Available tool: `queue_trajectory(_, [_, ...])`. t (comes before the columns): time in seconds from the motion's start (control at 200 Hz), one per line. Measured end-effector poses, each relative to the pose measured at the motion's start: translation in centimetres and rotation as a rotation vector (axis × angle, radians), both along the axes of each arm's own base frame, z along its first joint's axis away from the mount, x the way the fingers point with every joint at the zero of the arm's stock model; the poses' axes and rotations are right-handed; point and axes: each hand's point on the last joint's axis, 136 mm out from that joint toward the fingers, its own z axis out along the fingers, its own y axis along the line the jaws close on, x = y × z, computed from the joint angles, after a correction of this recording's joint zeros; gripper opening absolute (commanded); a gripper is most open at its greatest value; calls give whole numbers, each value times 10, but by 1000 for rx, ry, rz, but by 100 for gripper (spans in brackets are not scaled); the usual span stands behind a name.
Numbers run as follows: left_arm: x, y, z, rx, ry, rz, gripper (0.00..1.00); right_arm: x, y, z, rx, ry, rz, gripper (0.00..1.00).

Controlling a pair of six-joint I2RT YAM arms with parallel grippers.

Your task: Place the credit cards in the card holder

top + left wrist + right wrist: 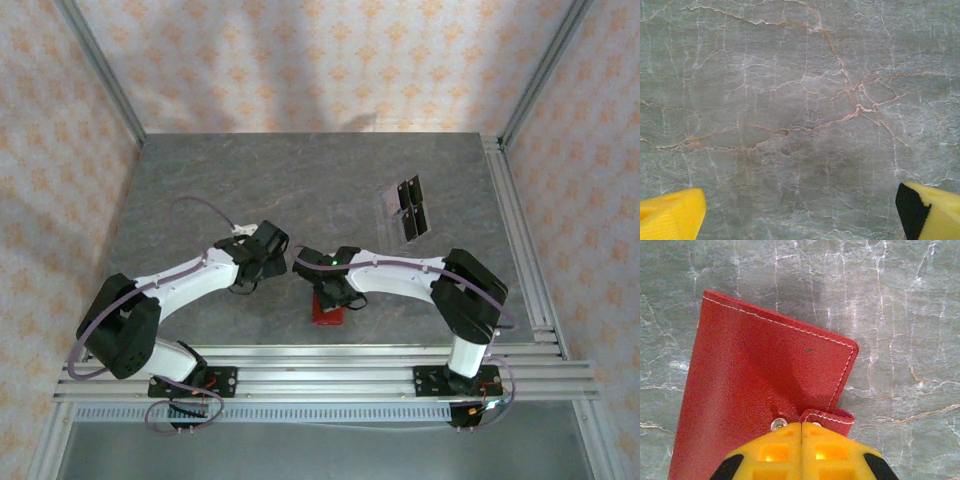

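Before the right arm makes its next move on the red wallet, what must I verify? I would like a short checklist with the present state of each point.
1. Right gripper shut at the snap tab of the card holder: ok.
2. Tab really pinched in that gripper: cannot tell.
3. Card holder opened for loading: not ok, it lies folded.
4. Left gripper open and holding nothing: ok.
5. Credit cards flat on the table, apart from both arms: ok.
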Motion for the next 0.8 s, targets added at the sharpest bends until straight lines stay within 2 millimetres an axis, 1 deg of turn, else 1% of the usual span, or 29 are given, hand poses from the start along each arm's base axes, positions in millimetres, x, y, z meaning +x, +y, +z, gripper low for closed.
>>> queue_trajectory(0.125, [-1,-9,-3,-18,1,-40,99,1,2,9,27,-13,-4,0])
queue_trajectory(0.265, [-14,-24,-14,-37,28,-116,99,3,9,26,100,-34,-19,0])
queue_trajectory(0.35, [-21,-31,-19,-49,42,-146,99,4,16,32,144,-36,-26,0])
queue_trajectory(0.455, [-25,-36,-23,-68,50,-162,99,5,20,31,172,-29,-33,0])
queue_trajectory(0.731, [-26,-46,-24,-100,44,-178,99,1,25,20,194,-1,-41,0])
queue_trajectory(0.801, [-26,-47,-27,-98,52,-176,98,0,27,19,205,4,-40,0])
